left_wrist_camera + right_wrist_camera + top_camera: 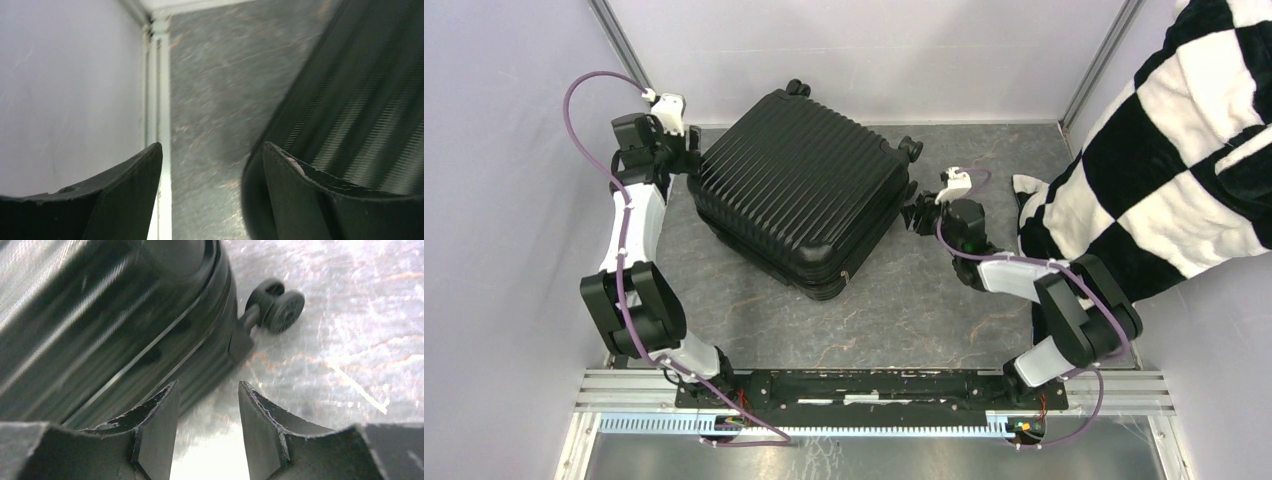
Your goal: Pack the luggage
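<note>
Top external view: black ribbed luggage (799, 190) shut and flat on the grey counter (904, 310), centre of frame, upper half, turned at a slant. Wheels (911, 148) on its upper-right side, one pair at the top corner, one at the right corner.

Left gripper (692, 158) at upper left, right up against the luggage's left corner. Right gripper (916, 215) centre-right, just beside the right corner and below the wheels there; touching or not, can't tell. Black-and-white checkered cloth (1184, 150) at upper right, hanging in over the counter edge.

Left wrist view: jaws spread wide, nothing pinched betw. them. Bare counter in the gap, pale wall (65, 90) at left, ribbed shell filling the right side. Right-hand finger (300, 200) in front of the shell's rounded edge; contact unclear, pic blurred.

Right wrist view: jaws partly spread, nothing betw. them, only counter in the gap. Luggage across upper left, seam line visible, one wheel (280, 307) at upper centre-right on the counter.
</note>
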`<state>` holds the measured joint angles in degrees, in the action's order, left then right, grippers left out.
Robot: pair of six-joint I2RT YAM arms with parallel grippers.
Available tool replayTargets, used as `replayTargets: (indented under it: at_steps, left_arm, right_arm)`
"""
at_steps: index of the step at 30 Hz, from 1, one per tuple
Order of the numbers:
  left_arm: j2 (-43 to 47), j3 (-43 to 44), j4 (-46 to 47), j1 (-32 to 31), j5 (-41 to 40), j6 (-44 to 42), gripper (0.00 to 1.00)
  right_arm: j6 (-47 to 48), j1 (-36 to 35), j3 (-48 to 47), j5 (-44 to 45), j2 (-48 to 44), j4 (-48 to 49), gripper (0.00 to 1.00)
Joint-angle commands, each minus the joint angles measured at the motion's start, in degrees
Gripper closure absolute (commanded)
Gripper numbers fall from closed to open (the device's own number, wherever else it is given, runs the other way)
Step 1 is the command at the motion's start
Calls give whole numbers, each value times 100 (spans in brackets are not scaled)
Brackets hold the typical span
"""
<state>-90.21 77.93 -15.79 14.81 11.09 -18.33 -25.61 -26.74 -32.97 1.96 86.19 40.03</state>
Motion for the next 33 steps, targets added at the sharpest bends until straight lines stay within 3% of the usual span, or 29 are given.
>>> replayTargets:
  at_steps: [1, 6, 10, 19, 22, 28, 33]
  left_arm:
    - [304, -668, -1520, -460, 2001, -584, 21]
    - [932, -1514, -1777, -997, 2019, -1102, 22]
    - [1327, -1704, -2129, -1249, 2138, -1402, 22]
    - [1891, -601, -3516, -913, 1712, -2215, 24]
    - [2006, -431, -2834, -823, 669, -1663, 26]
    - [1561, -899, -836, -424, -1274, -478, 32]
    - [903, -973, 48, 159, -1871, 237, 37]
  right_arm:
    - [68, 239, -1032, -85, 642, -153, 47]
    - [231, 308, -1940, -186, 1320, -390, 46]
    - [388, 363, -2119, -179, 1387, -501, 46]
    - [677, 521, -325, 507, 33, -343, 40]
    - [644, 542, 208, 567, -401, -265, 40]
    - [221, 525, 978, 107, -949, -23, 41]
    - [327, 529, 1212, -179, -1135, -3, 40]
